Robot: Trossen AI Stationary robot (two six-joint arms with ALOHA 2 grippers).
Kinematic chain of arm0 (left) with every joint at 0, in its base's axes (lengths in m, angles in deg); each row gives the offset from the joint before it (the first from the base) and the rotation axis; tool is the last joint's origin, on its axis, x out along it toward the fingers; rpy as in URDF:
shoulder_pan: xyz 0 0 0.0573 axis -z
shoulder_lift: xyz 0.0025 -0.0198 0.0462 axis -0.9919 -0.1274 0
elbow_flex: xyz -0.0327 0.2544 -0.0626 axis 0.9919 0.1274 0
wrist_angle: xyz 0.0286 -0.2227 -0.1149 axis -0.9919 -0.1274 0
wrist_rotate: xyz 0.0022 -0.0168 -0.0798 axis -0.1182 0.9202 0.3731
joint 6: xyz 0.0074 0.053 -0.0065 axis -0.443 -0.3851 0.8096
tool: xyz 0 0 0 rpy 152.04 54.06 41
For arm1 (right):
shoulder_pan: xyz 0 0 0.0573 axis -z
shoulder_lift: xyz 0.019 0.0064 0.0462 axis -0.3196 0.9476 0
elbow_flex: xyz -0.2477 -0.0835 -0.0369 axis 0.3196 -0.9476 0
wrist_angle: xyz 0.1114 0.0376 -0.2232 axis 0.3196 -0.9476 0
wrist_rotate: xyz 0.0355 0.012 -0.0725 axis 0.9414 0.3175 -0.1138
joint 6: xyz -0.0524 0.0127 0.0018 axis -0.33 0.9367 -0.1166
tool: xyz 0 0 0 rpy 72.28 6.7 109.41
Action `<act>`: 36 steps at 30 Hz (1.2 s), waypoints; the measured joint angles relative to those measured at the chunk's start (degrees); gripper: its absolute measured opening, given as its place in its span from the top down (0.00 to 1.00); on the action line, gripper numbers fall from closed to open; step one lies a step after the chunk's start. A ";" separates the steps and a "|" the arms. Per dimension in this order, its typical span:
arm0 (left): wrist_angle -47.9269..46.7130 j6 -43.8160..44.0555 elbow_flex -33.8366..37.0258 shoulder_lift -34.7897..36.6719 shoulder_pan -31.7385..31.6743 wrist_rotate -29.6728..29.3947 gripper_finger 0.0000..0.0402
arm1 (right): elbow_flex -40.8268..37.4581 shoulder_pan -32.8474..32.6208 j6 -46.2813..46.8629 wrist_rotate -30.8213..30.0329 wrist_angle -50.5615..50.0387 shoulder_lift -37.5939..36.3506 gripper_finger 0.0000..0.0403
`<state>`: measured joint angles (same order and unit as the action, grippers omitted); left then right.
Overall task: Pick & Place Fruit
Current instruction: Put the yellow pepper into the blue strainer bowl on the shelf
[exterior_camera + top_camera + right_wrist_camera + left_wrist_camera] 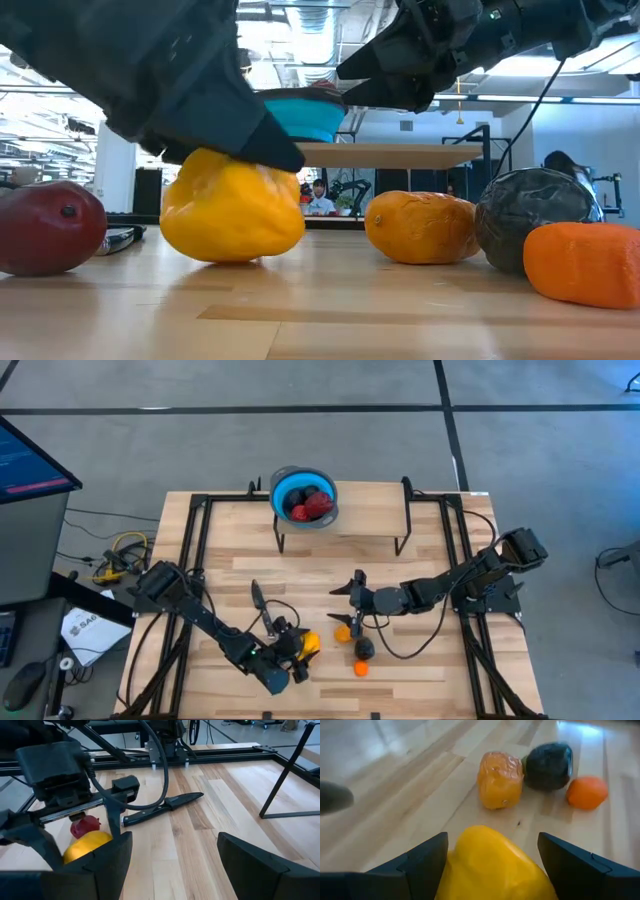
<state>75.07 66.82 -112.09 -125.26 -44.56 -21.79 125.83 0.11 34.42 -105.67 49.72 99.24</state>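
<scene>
My left gripper [297,653] [492,870] is open at the table's near side, a finger on either side of the large yellow fruit [309,644] [492,865], which rests on the table. To its right lie an orange fruit [343,632] [500,780], a dark fruit [365,650] [549,766] and a small orange fruit [361,669] [587,792]. A red fruit [50,228] [85,826] lies on the yellow one's other side. My right gripper [350,595] [175,865] hangs open above mid-table, holding nothing. The blue bowl [305,498] on a raised shelf holds red and black fruits. My left gripper comes at the yellow fruit slanting down from the table's left. One finger [427,862] lies close against the fruit's side [457,852]; whether it touches I cannot tell. Bare wood shows between the fruit and the other finger [570,865]. The fruit sits on the table.
A black-handled knife [257,598] [162,807] lies on the table left of centre. The shelf's black legs [402,545] stand at the far side. Black frame rails [195,550] run along both table sides. Bare wood shows between knife and shelf.
</scene>
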 joint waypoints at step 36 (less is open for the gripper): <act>-13.21 -1.05 16.41 31.43 -3.74 12.70 0.25 | -0.02 0.26 0.50 -0.15 0.04 0.00 0.29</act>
<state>61.86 65.77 -95.68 -93.83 -48.30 -9.09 125.81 0.37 34.91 -105.82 49.76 99.24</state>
